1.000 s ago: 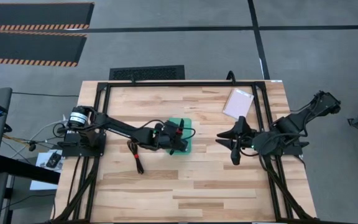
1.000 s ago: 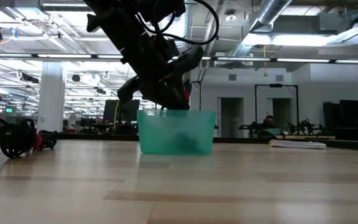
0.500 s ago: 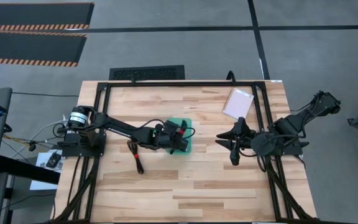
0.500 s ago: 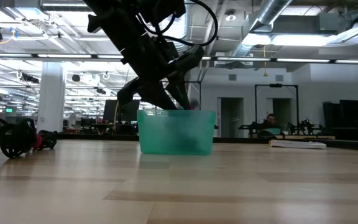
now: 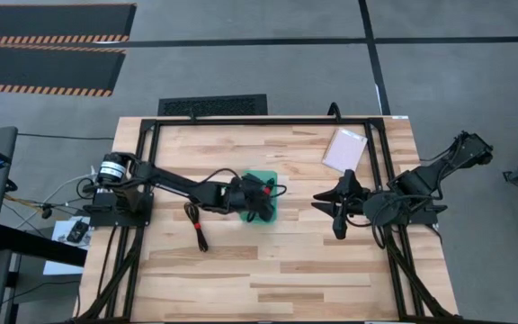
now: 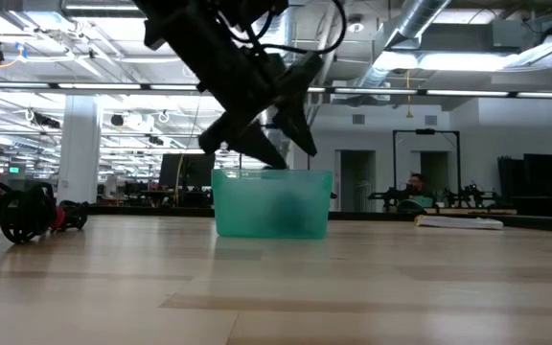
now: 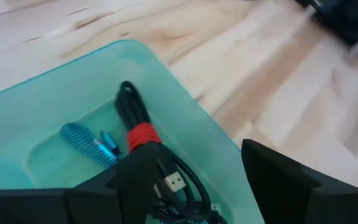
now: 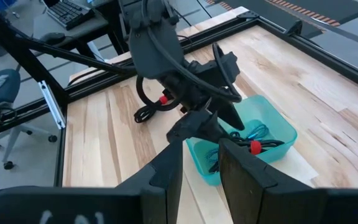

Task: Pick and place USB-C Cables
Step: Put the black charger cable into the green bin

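A translucent teal tray [image 5: 261, 175] stands mid-table. In it lie a black USB-C cable with a red tie [image 7: 143, 134] and a teal-blue cable [image 7: 89, 140], both resting on the tray's floor. My left gripper [image 7: 207, 183] hangs open just above the tray [image 6: 271, 203], its fingers clear of the rim. A second black cable with a red tie [image 5: 196, 221] lies on the wood left of the tray. My right gripper [image 5: 338, 209] waits open at the table's right, with nothing between its fingers.
A pale pink flat pad [image 5: 345, 148] lies at the far right of the table. A black frame [image 5: 268, 120] runs along the table's far edge and sides. Bare wood stretches across the near half of the table.
My left gripper has opened above the tray and risen a little. It has let go of the black cable with the red tie, which now lies in the tray beside the teal-blue one.
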`<action>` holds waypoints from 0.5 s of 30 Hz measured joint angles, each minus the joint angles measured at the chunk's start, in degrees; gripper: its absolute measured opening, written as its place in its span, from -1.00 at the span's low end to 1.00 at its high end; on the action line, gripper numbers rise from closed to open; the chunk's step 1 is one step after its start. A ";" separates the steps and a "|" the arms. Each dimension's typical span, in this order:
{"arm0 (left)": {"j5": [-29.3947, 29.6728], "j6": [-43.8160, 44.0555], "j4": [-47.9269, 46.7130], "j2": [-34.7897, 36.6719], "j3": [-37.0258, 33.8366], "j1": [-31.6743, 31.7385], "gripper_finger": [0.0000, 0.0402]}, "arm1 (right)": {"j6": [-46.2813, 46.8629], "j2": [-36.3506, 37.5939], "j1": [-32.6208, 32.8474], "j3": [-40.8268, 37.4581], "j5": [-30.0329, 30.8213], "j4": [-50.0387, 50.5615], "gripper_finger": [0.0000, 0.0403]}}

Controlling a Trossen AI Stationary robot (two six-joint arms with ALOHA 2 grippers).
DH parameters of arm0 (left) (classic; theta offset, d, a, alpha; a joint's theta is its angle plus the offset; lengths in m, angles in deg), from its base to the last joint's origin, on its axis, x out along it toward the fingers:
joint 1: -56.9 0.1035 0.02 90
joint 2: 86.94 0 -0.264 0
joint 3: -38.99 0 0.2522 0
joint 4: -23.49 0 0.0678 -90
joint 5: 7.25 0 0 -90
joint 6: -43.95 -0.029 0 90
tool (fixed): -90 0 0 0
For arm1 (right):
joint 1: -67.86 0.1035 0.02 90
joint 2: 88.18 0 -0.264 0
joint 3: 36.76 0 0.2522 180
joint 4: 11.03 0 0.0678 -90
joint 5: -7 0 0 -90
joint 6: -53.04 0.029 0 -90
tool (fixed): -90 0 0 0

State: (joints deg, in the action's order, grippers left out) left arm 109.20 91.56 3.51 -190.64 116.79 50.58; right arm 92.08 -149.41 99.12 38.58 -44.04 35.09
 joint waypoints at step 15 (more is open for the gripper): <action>-5.63 -16.72 -12.40 13.78 3.02 1.44 0.16 | -0.04 0.83 0.91 0.02 0.00 0.14 -0.37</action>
State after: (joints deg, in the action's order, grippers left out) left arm 103.57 74.84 -8.89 -176.86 119.82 52.02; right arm 92.04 -148.58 100.03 38.60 -44.04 35.23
